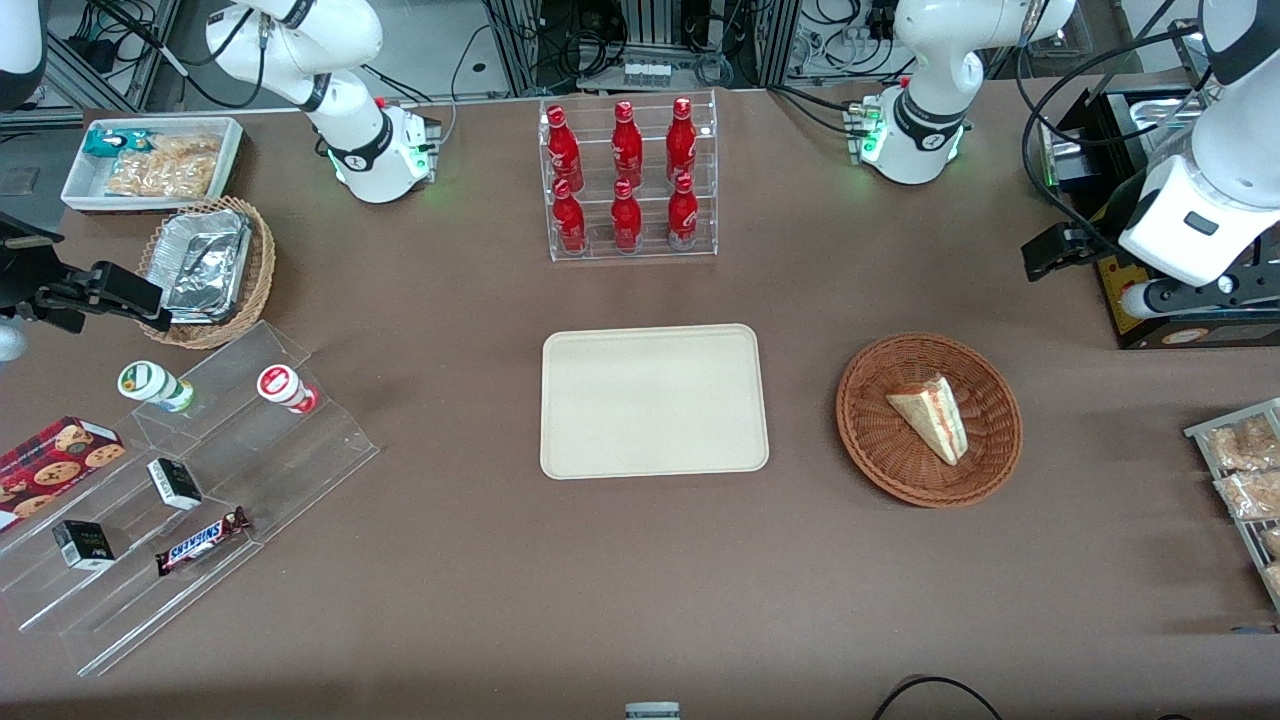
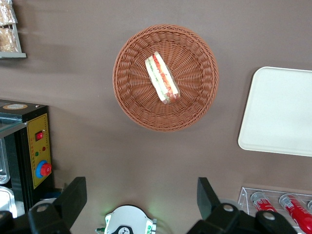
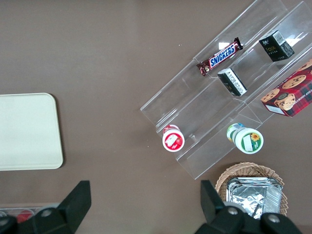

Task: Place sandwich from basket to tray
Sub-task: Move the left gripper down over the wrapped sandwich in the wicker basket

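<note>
Nearest the front camera, toward the parked arm's end of the table, a stepped clear stand [image 1: 190, 500] carries one bar reading SNICKERS [image 1: 202, 540], two small dark boxes [image 1: 83, 545] whose print I cannot read, one cookie box [image 1: 55, 455] and two lidded cups [image 1: 155, 385]. Toward my own end, a rack of snack packets [image 1: 1240, 480] sits at the table's edge.

Farther in lies the one tray [image 1: 655, 400], bare, and beside it, well apart toward my end, the one basket [image 1: 928, 418]. The single sandwich [image 1: 932, 415] lies in the basket's middle, its striped cut edge showing.

Farther still, six red bottles [image 1: 626, 175] stand in a clear rack, three on each of two tiers; their labels are too small to read. A tan wicker basket of foil trays [image 1: 205, 270] and a white box of snacks [image 1: 155, 160] sit toward the parked arm's end.

My gripper [image 2: 141, 200] hangs high above the table, farther from the front camera than the basket, its fingers [image 2: 73, 195] spread wide and holding nothing.
</note>
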Controlling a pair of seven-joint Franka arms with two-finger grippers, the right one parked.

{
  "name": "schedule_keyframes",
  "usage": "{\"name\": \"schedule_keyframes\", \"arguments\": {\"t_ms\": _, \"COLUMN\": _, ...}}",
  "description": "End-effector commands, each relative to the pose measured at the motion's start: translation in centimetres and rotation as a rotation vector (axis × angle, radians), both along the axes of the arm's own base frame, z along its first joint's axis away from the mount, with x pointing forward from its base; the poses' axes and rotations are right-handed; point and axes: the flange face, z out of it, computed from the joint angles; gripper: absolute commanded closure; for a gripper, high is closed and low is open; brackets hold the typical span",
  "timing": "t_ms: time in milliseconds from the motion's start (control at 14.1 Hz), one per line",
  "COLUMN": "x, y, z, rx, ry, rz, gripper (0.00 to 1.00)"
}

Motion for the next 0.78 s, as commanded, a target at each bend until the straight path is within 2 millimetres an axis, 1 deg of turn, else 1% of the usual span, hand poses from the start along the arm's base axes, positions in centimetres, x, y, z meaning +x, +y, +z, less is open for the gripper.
{"name": "schedule_keyframes", "arguments": {"t_ms": 0, "x": -0.1, "y": -0.3, "z": 0.2, "rx": -0.003, "ry": 0.011, "rz": 0.009, "gripper": 0.0}}
{"name": "schedule_keyframes", "arguments": {"t_ms": 213, "x": 0.0, "y": -0.1, "z": 0.1, "rx": -0.002, "ry": 0.014, "rz": 0.013, "gripper": 0.0}}
{"name": "schedule_keyframes", "arguments": {"t_ms": 355, "x": 0.4, "y": 0.5, "z": -1.0, "rx": -0.005, "ry": 0.039, "rz": 0.012, "gripper": 0.0}}
{"name": "schedule_keyframes", "arguments": {"t_ms": 496, "x": 1.7, "y": 0.8, "z": -4.1, "rx": 0.006, "ry": 0.103, "rz": 0.021, "gripper": 0.0}}
{"name": "schedule_keyframes", "arguments": {"t_ms": 567, "x": 2.0, "y": 1.2, "z": -5.7, "rx": 0.01, "ry": 0.139, "rz": 0.03, "gripper": 0.0}}
{"name": "schedule_keyframes", "arguments": {"t_ms": 709, "x": 2.7, "y": 1.3, "z": -9.7, "rx": 0.012, "ry": 0.169, "rz": 0.035, "gripper": 0.0}}
